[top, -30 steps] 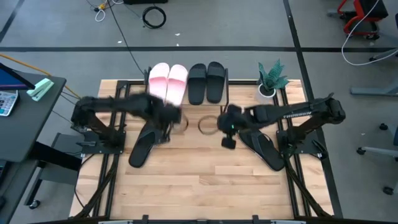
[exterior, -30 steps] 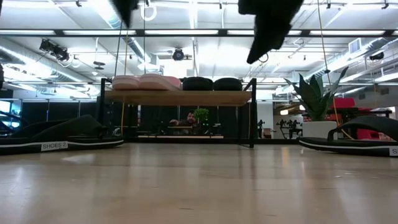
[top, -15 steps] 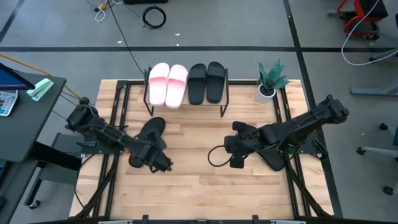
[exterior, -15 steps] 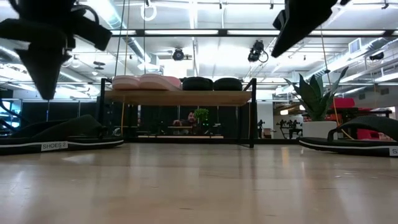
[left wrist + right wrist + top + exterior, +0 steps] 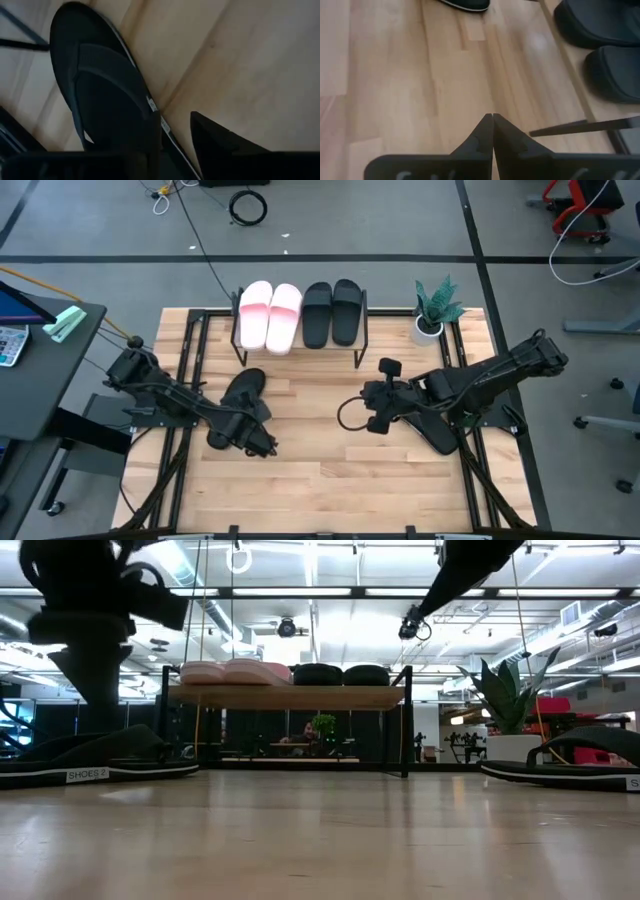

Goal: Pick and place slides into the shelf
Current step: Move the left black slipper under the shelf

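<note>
The shelf [image 5: 300, 345] stands at the far middle of the wooden worktop [image 5: 320, 470]. On its top board four slides lie side by side: the two pink slides [image 5: 270, 315] on the left and two black slides [image 5: 331, 311] on the right, all pointing along the worktop's depth. In the low view they show as two pale humps [image 5: 235, 671] and two dark humps [image 5: 340, 673] on the light board.

Two more black slides are still down on the worktop. One black slide [image 5: 235, 405] lies on the left, slanted, just near of the shelf's left leg. The other black slide [image 5: 432, 425] lies on the right, mostly hidden under the right arm.

The left hand [image 5: 252, 438] is low over the near end of the left slide. Its wrist view shows the slide [image 5: 105, 100] in the left half of the frame, with one dark finger [image 5: 220, 145] beside the sole's edge and the other on the strap side, so the hand is spread around the slide's edge; I cannot tell whether it touches.

The right hand [image 5: 378, 415] hovers over bare wood right of the middle, beside the right slide. Its fingers [image 5: 480, 140] are pressed together, holding nothing, as its wrist view shows.

A small potted plant [image 5: 432, 308] stands at the far right corner of the worktop, just right of the shelf.
</note>
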